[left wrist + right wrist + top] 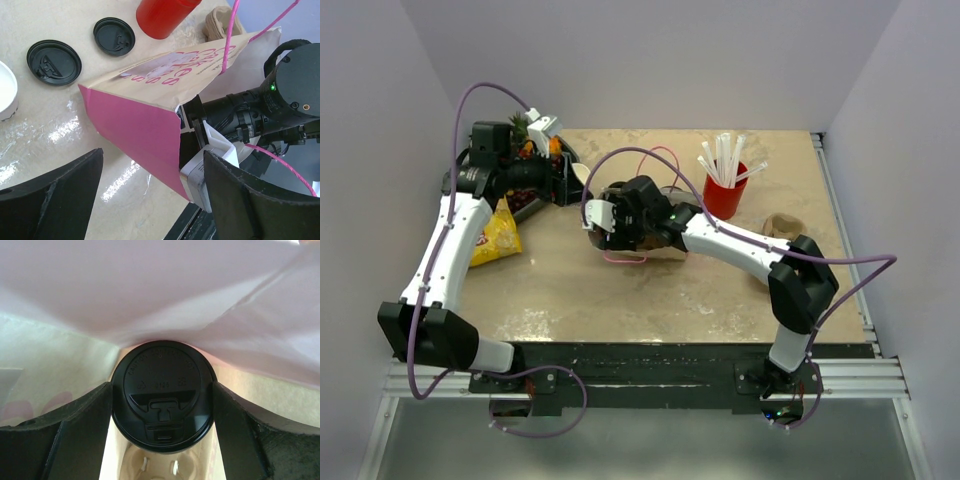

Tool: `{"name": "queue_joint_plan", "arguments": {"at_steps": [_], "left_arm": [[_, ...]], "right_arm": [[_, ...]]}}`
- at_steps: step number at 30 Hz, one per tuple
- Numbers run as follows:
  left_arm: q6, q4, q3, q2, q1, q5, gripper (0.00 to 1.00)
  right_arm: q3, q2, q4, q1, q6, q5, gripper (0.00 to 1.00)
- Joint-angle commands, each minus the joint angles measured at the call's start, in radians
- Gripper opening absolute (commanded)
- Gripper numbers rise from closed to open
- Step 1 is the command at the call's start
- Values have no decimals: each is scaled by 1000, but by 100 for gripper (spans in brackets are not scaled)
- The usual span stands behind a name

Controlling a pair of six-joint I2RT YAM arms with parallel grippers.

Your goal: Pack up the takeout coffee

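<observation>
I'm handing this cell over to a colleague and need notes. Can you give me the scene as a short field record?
right gripper: inside the paper bag, closed on the lidded cup
past the cup: pulp carrier, inside the bag
left gripper: open, at the side of the bag
on the table: two loose black lids, red cup
packing: cup in the bag, not yet released
</observation>
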Motion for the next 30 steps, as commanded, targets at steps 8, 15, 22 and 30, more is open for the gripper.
{"name": "queue_joint_plan", "arguments": {"at_steps": [8,15,22,30], "left_arm": [[20,-38,-48,-13,-68,50,86],[18,-26,-51,4,-71,69,86],[9,-14,-51,18,-74,103,87],[3,-2,-57,29,-79,120,87]], "right_arm": [[-14,-23,-40,-20,105,38,18],[10,-28,-55,-20,100,40,40],[41,-23,-66,-20,108,41,51],[67,-29,-70,-19,128,49,66]]}}
